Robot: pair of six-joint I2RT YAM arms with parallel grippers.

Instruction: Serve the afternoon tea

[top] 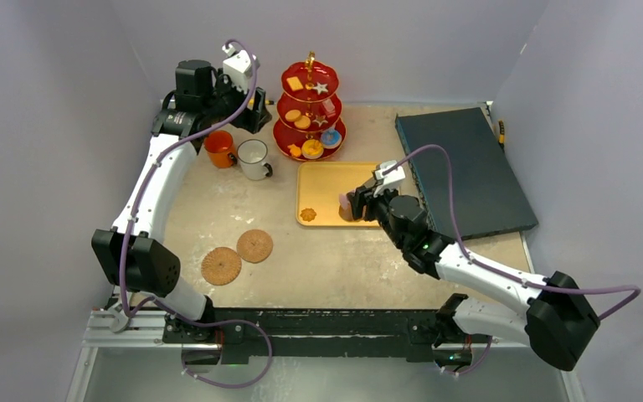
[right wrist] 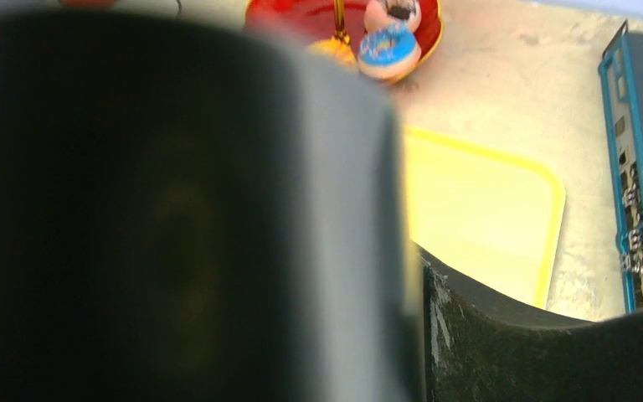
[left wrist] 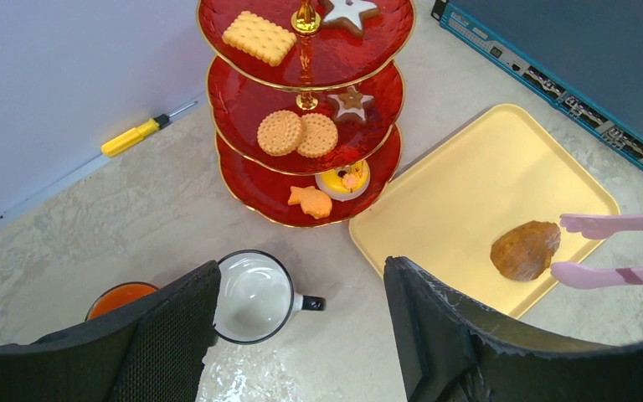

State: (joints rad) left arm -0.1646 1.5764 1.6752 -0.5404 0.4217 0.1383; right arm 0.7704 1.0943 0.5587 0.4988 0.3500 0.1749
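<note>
Back wall (top: 385, 42): at 12 o'clock, plain pale lilac-grey, bare.
Left wall (top: 42, 126): at 9 o'clock, same pale tone, meets the back wall in a soft corner.
Right wall (top: 603, 100): at 3 o'clock, same tone, slightly shaded.
Desk (top: 326, 268): beige, mottled like stone, enclosed by the three walls.
Box (top: 469, 172): flat, dark blue-grey, lying on the desk at 2 o'clock.
Screwdriver (left wrist: 142, 131): yellow-handled, lying at the foot of the back wall.
Light: even and soft, with faint shadows.
</note>
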